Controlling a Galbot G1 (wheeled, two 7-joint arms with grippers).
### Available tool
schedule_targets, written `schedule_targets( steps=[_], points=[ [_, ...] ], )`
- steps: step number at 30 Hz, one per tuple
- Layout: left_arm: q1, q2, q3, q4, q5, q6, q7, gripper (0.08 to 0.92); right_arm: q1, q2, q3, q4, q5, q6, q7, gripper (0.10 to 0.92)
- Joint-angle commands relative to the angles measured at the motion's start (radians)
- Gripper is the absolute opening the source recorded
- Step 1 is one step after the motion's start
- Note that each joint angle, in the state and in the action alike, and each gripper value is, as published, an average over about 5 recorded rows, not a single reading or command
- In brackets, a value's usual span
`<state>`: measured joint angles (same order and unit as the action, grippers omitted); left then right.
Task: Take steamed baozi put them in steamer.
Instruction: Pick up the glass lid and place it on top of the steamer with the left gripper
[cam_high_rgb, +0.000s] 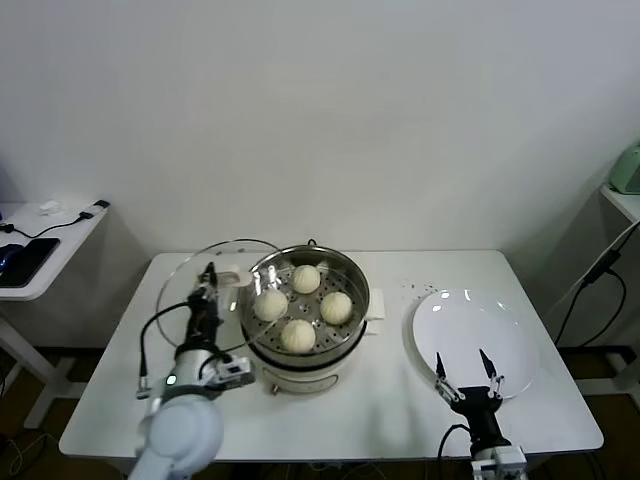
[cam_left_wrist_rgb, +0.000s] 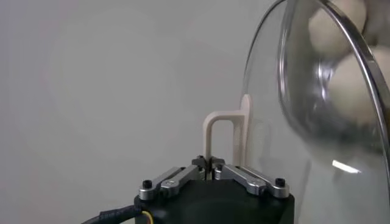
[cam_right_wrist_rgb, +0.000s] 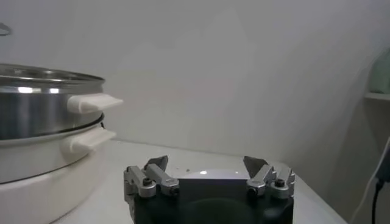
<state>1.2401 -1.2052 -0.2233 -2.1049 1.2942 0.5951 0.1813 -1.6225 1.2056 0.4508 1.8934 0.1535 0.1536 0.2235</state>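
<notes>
Risk: my left gripper (cam_left_wrist_rgb: 211, 163) is clamped on the glass lid's handle (cam_left_wrist_rgb: 226, 137) beside the steamer (cam_high_rgb: 306, 305); a slip drops it onto the baozi (cam_high_rgb: 298, 334). Right gripper (cam_high_rgb: 467, 372) is wide open, empty.

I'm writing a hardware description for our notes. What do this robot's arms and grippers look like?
Left gripper and right gripper look alike: black bodies, silver metal linkages with dark screws, slim black pointed fingers. The left arm has a white rounded shell and black cables.
</notes>
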Motion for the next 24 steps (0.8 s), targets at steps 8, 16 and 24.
schedule_targets(
  steps=[8,16,24],
  points=[
    [-0.147,-0.32,0.36,0.178,0.321,0.145,0.067,0.133,-0.03,0.006,0.036,-0.018,0.017,0.06,0.004,0.823],
    [-0.167,-0.364,0.353,0.278,0.32,0.149,0.024,0.133,-0.037,0.041,0.109,-0.033,0.026,0.066,-0.027,0.823],
    [-0.163,-0.342,0.311,0.318,0.32,0.146,-0.004,0.133,-0.032,0.077,0.143,-0.038,0.024,0.075,-0.041,0.823]
  ],
)
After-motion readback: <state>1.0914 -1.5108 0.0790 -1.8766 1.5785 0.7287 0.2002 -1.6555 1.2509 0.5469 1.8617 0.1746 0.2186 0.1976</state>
